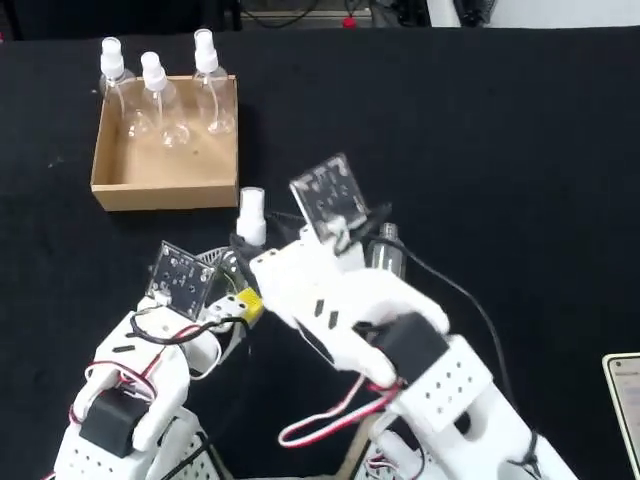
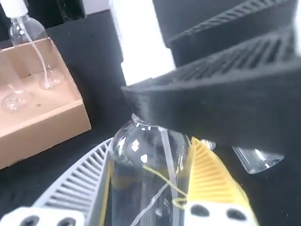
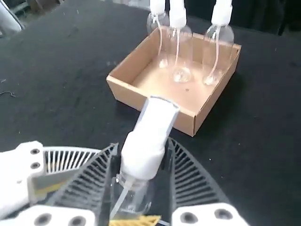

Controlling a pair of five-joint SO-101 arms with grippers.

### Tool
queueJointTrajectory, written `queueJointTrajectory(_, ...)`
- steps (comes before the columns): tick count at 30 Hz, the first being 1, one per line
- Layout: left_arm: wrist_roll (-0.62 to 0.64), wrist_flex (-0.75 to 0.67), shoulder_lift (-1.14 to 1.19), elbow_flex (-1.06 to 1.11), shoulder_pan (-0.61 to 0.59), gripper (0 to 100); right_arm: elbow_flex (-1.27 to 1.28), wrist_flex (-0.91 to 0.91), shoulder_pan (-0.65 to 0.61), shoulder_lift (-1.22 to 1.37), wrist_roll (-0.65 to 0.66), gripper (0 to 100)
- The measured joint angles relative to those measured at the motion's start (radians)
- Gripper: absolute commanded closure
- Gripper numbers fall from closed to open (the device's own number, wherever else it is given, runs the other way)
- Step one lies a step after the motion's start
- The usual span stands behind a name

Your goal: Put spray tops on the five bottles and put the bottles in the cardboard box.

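As three bottles [image 1: 160, 105] already stand capped in the box [image 1: 165, 195], stage: we judge this to be the fourth of five being fitted, so well past halfway.
Left gripper [image 2: 150, 188]: clamped round the body of the bottle [image 2: 131, 146], which is held up off the table near the box's front right corner. We read this as a vice that stops the body from turning.
Right gripper [image 3: 141, 174]: closed on the white top [image 3: 150, 127] from the side, with a finger on either side of its collar. We think it is placed so to press or twist the top onto the neck.
Tube [image 2: 165, 155]: it runs down inside the held bottle, so the top is at least entered. Whether it is fully seated we cannot tell.
Fifth bottle [image 1: 385, 250]: lying on the table [image 1: 520, 150] just beside the right arm, seemingly uncapped and near at hand for its turn.
Box: the three stand along the far wall, which leaves the near part free for the two to come.
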Motion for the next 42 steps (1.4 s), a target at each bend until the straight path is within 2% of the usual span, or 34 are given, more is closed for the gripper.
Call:
queueJointTrajectory(7,0.0,0.0,0.008,0.0,0.003,88,0.138,-0.06,0.0,-0.112,0.043,95.3)
queueJointTrajectory(14,0.0,0.002,0.012,0.002,0.002,88,0.149,-0.074,-0.04,-0.115,0.064,80.2)
queueJointTrajectory(18,0.0,0.0,0.011,0.002,-0.041,88,0.15,-0.066,-0.071,-0.115,0.064,80.1)
queueJointTrajectory(23,0.0,0.0,0.011,0.002,-0.08,88,0.074,0.044,-0.075,-0.115,0.066,80.1)
queueJointTrajectory(25,0.0,0.0,0.011,0.002,-0.077,88,0.0,0.103,-0.075,-0.115,0.066,82.2)
queueJointTrajectory(29,0.0,0.0,0.011,0.002,-0.081,88,-0.147,0.183,-0.043,-0.115,0.066,99.2)
queueJointTrajectory(34,0.0,0.0,0.011,0.002,-0.089,88,-0.176,0.163,0.112,-0.117,0.084,95.7)
queueJointTrajectory(37,0.0,-0.008,-0.005,-0.017,-0.155,88,-0.121,0.157,0.173,-0.124,0.084,95.6)
queueJointTrajectory(42,0.0,-0.112,-0.006,-0.054,-0.358,88,0.077,0.074,0.198,-0.126,0.084,95.9)
